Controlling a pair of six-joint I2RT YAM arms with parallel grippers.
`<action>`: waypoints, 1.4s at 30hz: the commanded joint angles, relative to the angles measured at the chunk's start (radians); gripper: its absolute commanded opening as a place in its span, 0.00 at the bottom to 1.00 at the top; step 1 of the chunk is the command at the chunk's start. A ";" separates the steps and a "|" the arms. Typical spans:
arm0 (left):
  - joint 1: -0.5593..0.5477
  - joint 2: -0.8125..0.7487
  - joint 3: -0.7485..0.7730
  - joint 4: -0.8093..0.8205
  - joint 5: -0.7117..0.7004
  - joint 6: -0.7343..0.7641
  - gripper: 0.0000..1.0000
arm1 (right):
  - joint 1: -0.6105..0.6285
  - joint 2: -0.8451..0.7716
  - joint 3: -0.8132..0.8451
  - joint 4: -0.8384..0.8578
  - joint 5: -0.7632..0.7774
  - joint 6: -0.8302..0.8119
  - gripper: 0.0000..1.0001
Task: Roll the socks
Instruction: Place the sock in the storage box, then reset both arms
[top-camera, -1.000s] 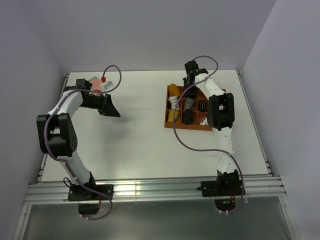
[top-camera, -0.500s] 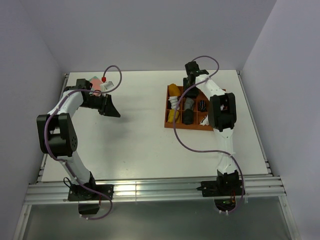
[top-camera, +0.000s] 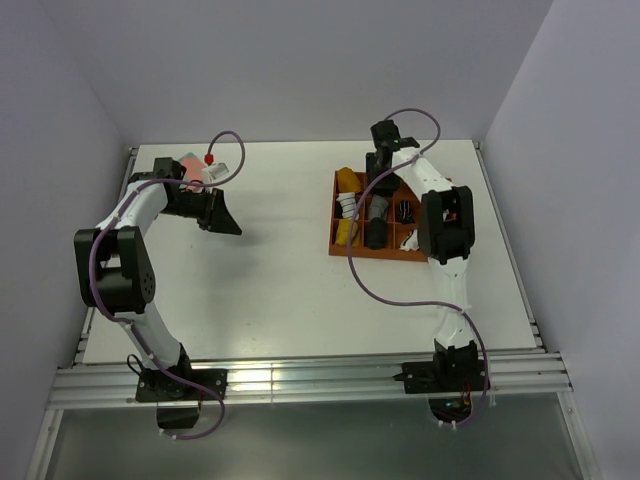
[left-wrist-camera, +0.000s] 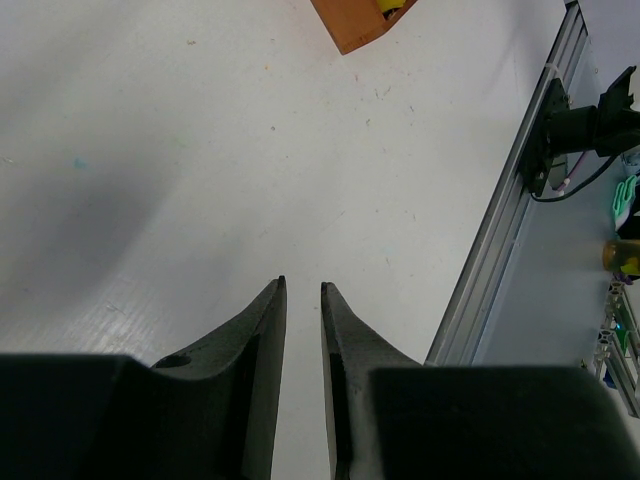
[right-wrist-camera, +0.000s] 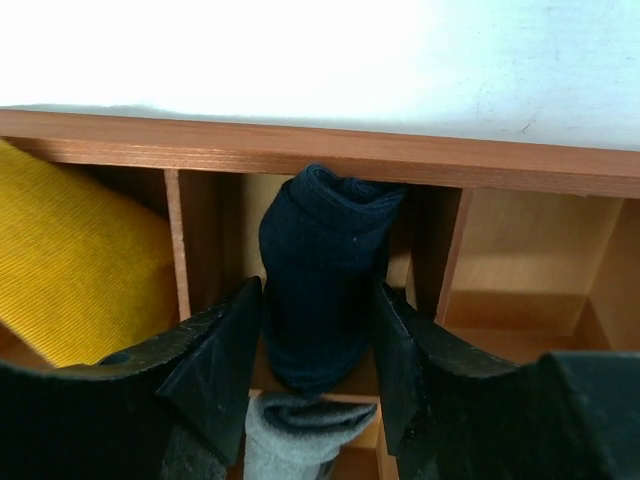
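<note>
A rolled dark navy sock (right-wrist-camera: 320, 270) stands in the middle back compartment of the wooden tray (right-wrist-camera: 300, 150). My right gripper (right-wrist-camera: 318, 290) hangs over it, open, one finger on each side of the roll. A mustard-orange sock (right-wrist-camera: 70, 260) fills the compartment to its left and shows at the tray's back left corner (top-camera: 347, 182). From above, the right gripper (top-camera: 378, 185) sits over the tray's back row. My left gripper (top-camera: 225, 222) hovers low over bare table at the back left, its jaws (left-wrist-camera: 302, 287) a narrow gap apart with nothing between them.
A grey rolled sock (right-wrist-camera: 290, 435) lies in the compartment just in front of the navy one. More rolled socks, white and dark, fill the tray (top-camera: 385, 254). A pink-and-green cloth (top-camera: 190, 165) lies behind the left arm. The table's metal rail (left-wrist-camera: 500, 230) runs along the front.
The right gripper's jaws have widened around the navy sock, which stays in its compartment. The left arm has not moved.
</note>
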 joint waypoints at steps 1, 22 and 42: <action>-0.005 0.000 0.009 0.004 0.005 0.000 0.25 | -0.003 -0.092 0.016 0.013 0.004 0.014 0.55; -0.005 -0.097 -0.016 0.062 -0.035 -0.046 0.26 | -0.002 -0.545 -0.329 0.223 -0.047 0.059 0.61; -0.032 -0.404 -0.161 0.260 -0.208 -0.198 0.29 | 0.061 -1.564 -1.266 0.478 -0.196 0.128 1.00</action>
